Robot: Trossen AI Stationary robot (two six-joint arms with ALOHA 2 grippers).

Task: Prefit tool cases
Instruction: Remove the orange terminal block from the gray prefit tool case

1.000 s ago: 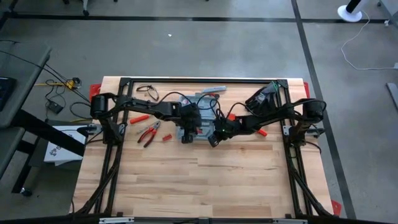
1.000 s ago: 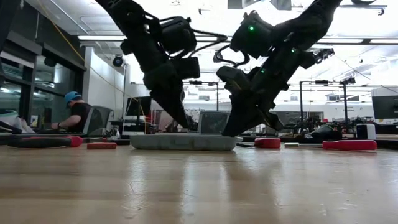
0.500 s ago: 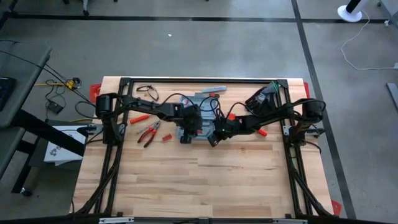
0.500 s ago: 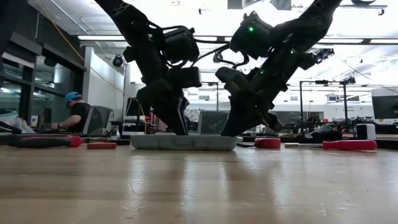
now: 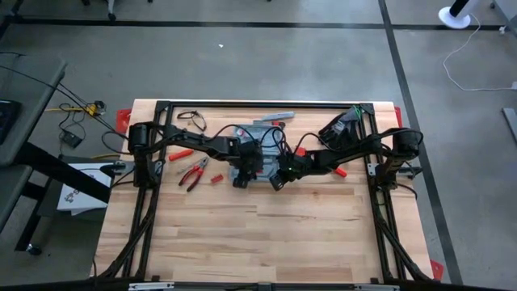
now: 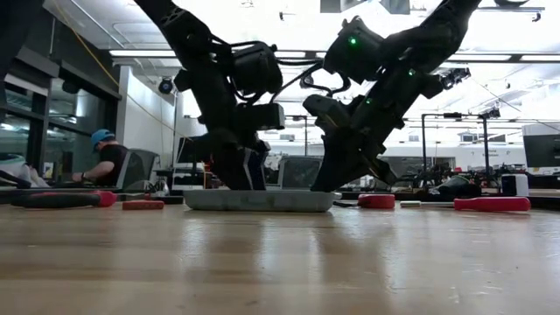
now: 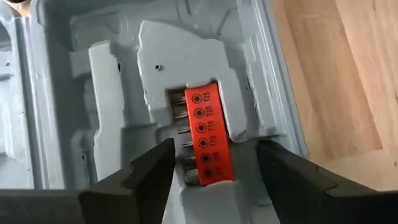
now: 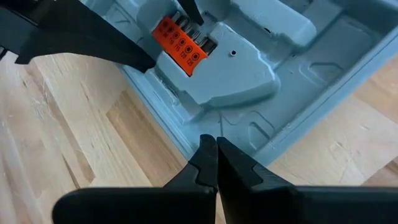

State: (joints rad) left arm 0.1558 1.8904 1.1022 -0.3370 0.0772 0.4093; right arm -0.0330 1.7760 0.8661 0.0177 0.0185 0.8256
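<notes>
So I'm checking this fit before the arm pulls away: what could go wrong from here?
The orange plastic bit holder sits in its recess in the grey-blue plastic tool case, between the open left gripper fingers; lifting off-centre might snag it. The shut right gripper at the case edge could nudge the case.

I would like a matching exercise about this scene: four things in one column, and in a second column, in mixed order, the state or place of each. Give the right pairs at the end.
Things:
1. left gripper
2. right gripper
3. orange bit holder
4. red-handled pliers

States or places:
A. lies on the wooden table, apart from the tool case
B. shut, at the case's edge
C. sits in a recess of the grey-blue case
D. open, one finger on each side of the bit holder

Pairs: 1-D, 2-B, 3-C, 4-A
</notes>
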